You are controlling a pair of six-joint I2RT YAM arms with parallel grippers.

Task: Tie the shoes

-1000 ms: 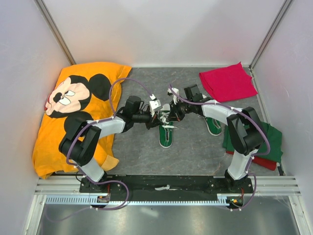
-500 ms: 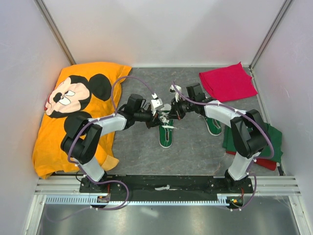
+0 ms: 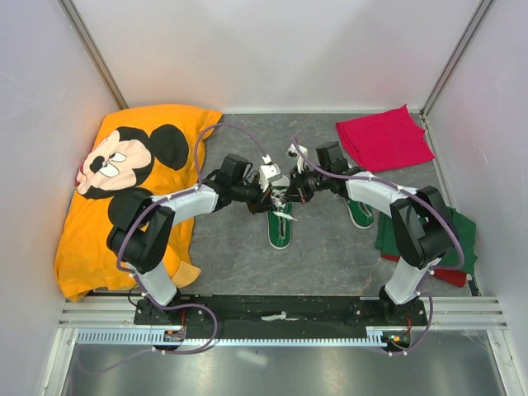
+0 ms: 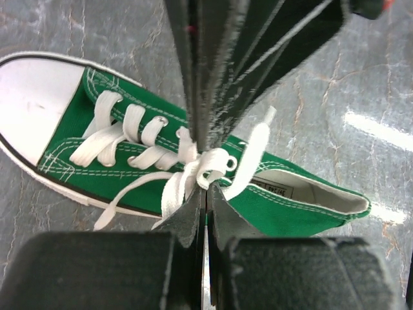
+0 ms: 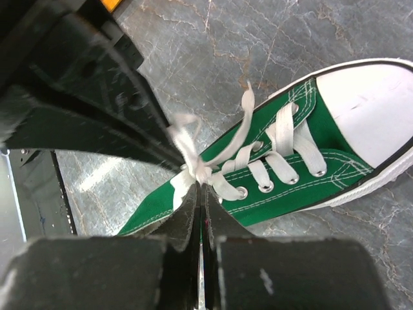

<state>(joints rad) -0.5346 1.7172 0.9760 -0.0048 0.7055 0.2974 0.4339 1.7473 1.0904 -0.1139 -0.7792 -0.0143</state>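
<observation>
My left claw and right claw pinch the laces; uneven pull may slip a loop free or lift the shoe.

The grey surface carries a green shoe under the left gripper and right gripper. A second shoe lies right of the right gripper, a red cloth beyond it, a green cloth nearer. An orange cartoon cloth lies far left of the left gripper.
</observation>
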